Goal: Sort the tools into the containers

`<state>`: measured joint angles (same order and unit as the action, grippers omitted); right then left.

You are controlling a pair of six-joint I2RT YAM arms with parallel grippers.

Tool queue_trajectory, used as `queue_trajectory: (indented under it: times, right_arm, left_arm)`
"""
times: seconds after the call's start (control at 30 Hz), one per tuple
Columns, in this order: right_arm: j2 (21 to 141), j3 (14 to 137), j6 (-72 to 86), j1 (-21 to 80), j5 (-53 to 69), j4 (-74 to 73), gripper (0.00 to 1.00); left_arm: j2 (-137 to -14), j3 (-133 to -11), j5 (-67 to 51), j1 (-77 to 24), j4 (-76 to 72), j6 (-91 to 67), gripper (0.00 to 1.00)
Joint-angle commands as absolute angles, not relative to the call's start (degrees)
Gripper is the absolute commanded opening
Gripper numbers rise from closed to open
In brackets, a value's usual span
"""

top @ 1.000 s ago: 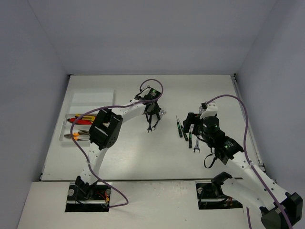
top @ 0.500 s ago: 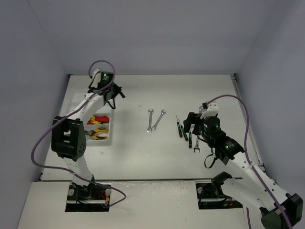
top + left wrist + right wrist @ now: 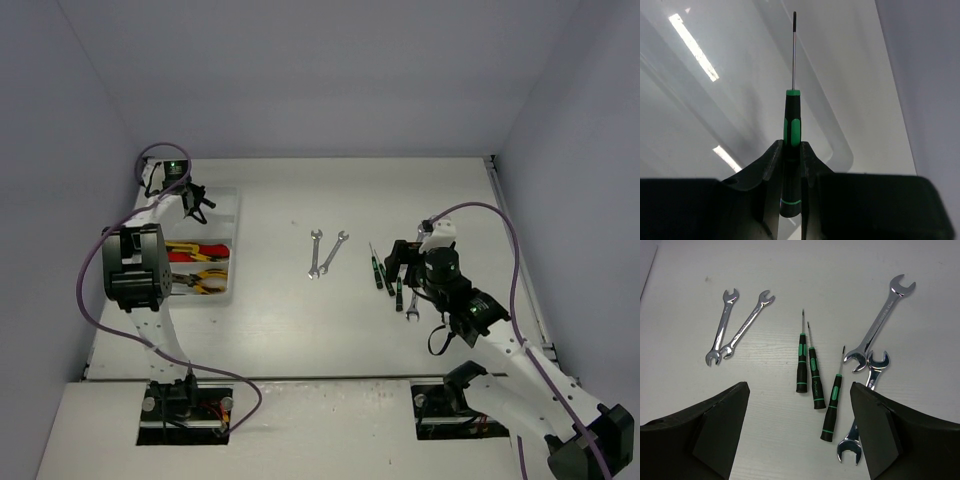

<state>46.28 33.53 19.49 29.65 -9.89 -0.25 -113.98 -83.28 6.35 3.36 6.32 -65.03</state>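
Table (image 3: 290, 320): white, flat, with walls on three sides.
Left: white tray (image 3: 226, 205), near the far left corner.
Middle: two small wrenches (image 3: 722, 326), silver, near ends together, splayed in a narrow V.
Right of middle: three screwdrivers (image 3: 815, 380), black-green, side by side, tips pointing away.
Right: two big wrenches (image 3: 882, 315), silver, heads overlapping, just beside the screwdrivers.

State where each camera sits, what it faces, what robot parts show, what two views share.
Top external: above, behind the bases, facing the table; both arms.
Left wrist: left arm, facing the white tray; left gripper gripping a screwdriver.
Right wrist: right arm, facing loose screwdrivers and wrenches; open right gripper.
Shared: top and right wrist both show the paired small wrenches.
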Motion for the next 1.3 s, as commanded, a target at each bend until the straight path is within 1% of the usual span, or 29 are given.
queue_trajectory:
  times: [0.0, 0.07, 0.17, 0.27, 0.43, 0.47, 0.53, 0.67, 0.77, 0.93, 1.07, 1.13, 1.17, 1.27]
  right_arm:
    - [46.8, 33.7, 19.2, 29.4, -11.8, 3.2, 0.8]
    - [47.0, 33.8, 19.2, 29.4, -12.0, 3.2, 0.8]
    - [47.2, 33.8, 19.1, 29.4, -12.3, 3.2, 0.8]
    - [47.4, 33.8, 19.0, 29.4, -12.6, 3.2, 0.8]
    - [47.6, 33.9, 19.1, 29.4, -12.5, 3.3, 0.8]
    - [47.7, 33.9, 19.1, 29.4, -12.5, 3.3, 0.8]
    - [47.7, 33.9, 19.3, 29.4, -13.0, 3.2, 0.8]
    - [48.7, 33.8, 20.3, 29.4, -14.7, 3.0, 0.79]
    - [51.9, 34.3, 21.4, 29.3, -14.9, 2.6, 0.78]
    - [59.5, 36.0, 22.4, 29.3, -11.6, 2.4, 0.71]
    - [64.3, 37.7, 20.6, 29.3, -8.6, 2.5, 0.65]
    - [66.2, 38.1, 19.5, 29.3, -7.7, 2.5, 0.6]
    - [66.7, 38.3, 19.3, 29.3, -7.5, 2.5, 0.56]
    - [69.3, 39.1, 18.2, 29.3, -5.6, 2.8, 0.51]
  left_arm:
    - [-113.6, -89.4, 9.7, 4.2, 5.1, -66.8, 0.02]
    - [-114.8, -89.6, 9.7, 4.7, 5.1, -66.9, 0.07]
    - [-115.9, -89.9, 8.7, 5.0, 5.0, -66.3, 0.17]
    - [-115.6, -89.2, 8.3, 5.0, 5.4, -65.5, 0.24]
    - [-113.6, -87.2, 9.1, 5.1, 5.6, -65.7, 0.3]
    - [-113.4, -87.2, 9.0, 5.1, 5.7, -65.4, 0.34]
    - [-112.5, -87.4, 8.2, 5.1, 5.7, -64.6, 0.37]
    - [-109.5, -87.8, 3.7, 4.3, 5.8, -61.8, 0.39]
    - [-104.9, -87.4, 0.5, 2.0, 7.1, -55.2, 0.39]
    - [-93.8, -84.5, -2.7, -6.4, 14.0, -40.9, 0.41]
    - [-84.6, -80.6, -3.4, -14.1, 20.2, -34.4, 0.54]
    - [-80.4, -78.2, -5.6, -15.8, 22.8, -33.5, 0.61]
    - [-78.5, -76.9, -6.8, -16.6, 24.0, -33.2, 0.62]
    - [-73.6, -73.5, -10.4, -17.2, 26.4, -31.6, 0.75]
